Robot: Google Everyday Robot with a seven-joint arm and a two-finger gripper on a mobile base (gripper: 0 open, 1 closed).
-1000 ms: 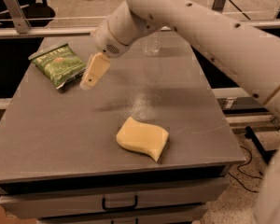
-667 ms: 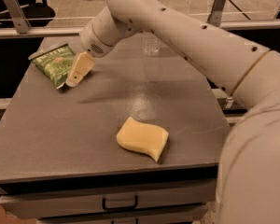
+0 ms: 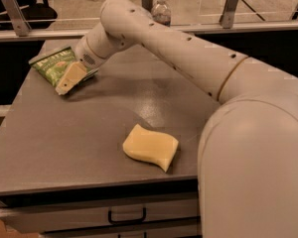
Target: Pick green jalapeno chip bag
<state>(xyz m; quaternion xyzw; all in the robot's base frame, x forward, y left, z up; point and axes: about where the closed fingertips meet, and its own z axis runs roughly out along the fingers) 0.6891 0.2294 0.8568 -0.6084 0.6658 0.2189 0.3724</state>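
Step in hand is the approach: the gripper point(image 3: 69, 78) hangs low over the grey table point(image 3: 64, 133), and its tip overlaps the near-right edge of the green jalapeno chip bag point(image 3: 50, 66), which lies flat just behind and left of it. Whether it is open or closed I cannot tell. Next move, imo: get astride the bag edge, close, lift w/o slipping. Count: 1 bag, 1 yellow sponge point(image 3: 150, 148) well apart, 1 water bottle point(image 3: 161, 11) far behind.

green jalapeno chip bag point(image 3: 50, 66) | flat, far-left corner of table point(image 3: 89, 133) | end effector point(image 3: 64, 86) at near edge
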